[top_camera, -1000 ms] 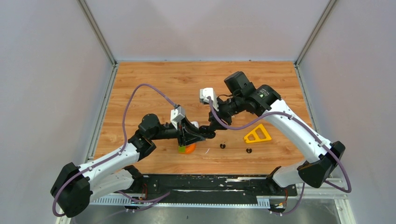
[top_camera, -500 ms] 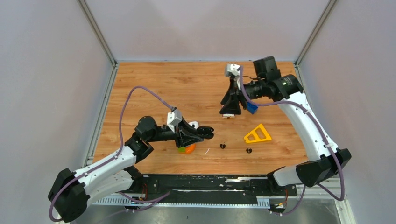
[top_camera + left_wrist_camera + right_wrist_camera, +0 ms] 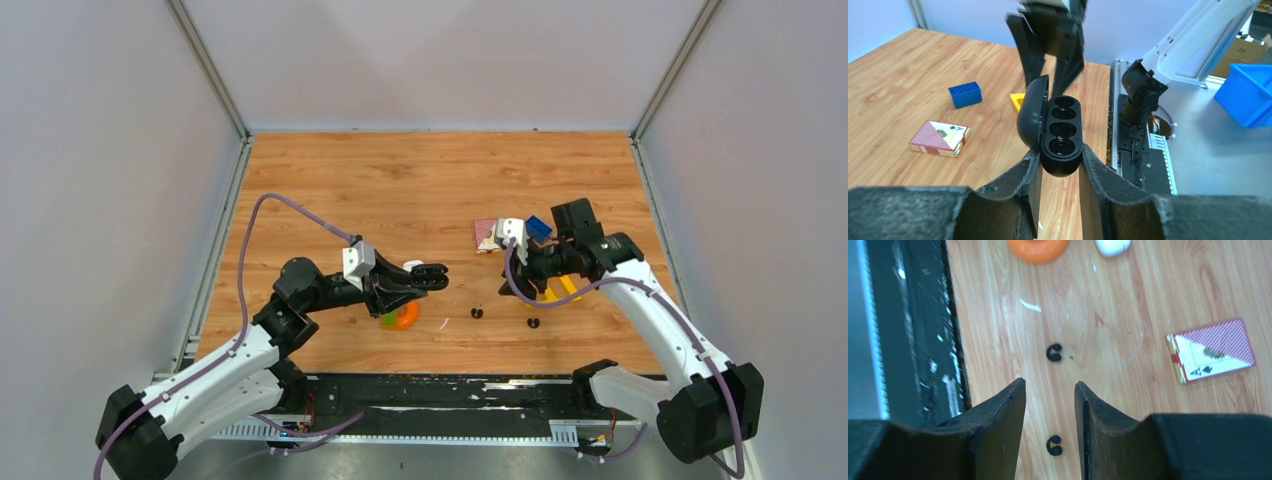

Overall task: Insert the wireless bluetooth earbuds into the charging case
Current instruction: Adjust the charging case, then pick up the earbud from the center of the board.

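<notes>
My left gripper is shut on an open black charging case, held above the table with its lid swung left and its wells empty. Two black earbuds lie on the wood at the front. In the right wrist view one lies below and between my open right gripper's fingers, the other just ahead. The gripper hovers above them, empty. No white earbuds show.
An orange ring and a white case lie under my left gripper. A card pack, blue brick and yellow triangle sit mid-right. A thin white sliver lies near the black front rail.
My right arm has swung from the back of the table down and forward over the black earbuds. My left gripper, still holding the case, has drawn slightly back to the left.
</notes>
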### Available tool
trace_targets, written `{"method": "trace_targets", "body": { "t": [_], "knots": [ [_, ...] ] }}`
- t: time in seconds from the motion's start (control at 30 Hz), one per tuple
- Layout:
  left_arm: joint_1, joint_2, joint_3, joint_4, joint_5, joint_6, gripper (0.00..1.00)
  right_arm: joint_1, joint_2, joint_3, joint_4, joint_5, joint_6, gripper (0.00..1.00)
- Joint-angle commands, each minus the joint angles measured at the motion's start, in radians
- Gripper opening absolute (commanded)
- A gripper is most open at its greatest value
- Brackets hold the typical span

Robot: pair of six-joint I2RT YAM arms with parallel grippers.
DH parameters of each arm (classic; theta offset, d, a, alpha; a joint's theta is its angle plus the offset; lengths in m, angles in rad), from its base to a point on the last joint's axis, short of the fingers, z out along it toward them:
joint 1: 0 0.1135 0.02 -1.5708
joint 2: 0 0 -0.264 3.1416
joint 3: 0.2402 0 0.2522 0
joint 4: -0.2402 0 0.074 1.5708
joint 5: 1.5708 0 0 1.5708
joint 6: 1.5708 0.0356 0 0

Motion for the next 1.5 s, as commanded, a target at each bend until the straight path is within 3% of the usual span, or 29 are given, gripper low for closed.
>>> {"method": "trace_targets", "body": {
  "t": [0.0, 0.1, 0.3, 0.5, 1.0, 1.47],
  "knots": [
    [0.007, -0.021, -0.001, 0.019, -0.058, 0.011, 0.0, 0.045, -0.082, -0.15, 0.198, 0.127, -0.128, 0.4],
    [0.021, -0.005, -0.001, 0.039, -0.065, -0.008, 0.0, 0.106, -0.055, -0.216, 0.269, 0.216, -0.144, 0.36],
    [0.096, 0.021, -0.017, 0.151, -0.063, -0.11, 0.0, 0.358, 0.093, -0.285, 0.355, 0.456, -0.154, 0.32],
    [0.117, 0.032, -0.029, 0.196, -0.065, -0.145, 0.0, 0.435, 0.192, -0.285, 0.429, 0.587, -0.106, 0.31],
    [0.121, 0.02, -0.024, 0.17, -0.067, -0.134, 0.0, 0.472, 0.208, -0.275, 0.394, 0.487, -0.112, 0.3],
    [0.12, 0.019, -0.021, 0.159, -0.059, -0.129, 0.0, 0.475, 0.273, -0.269, 0.399, 0.49, -0.108, 0.28]
  ]
}}
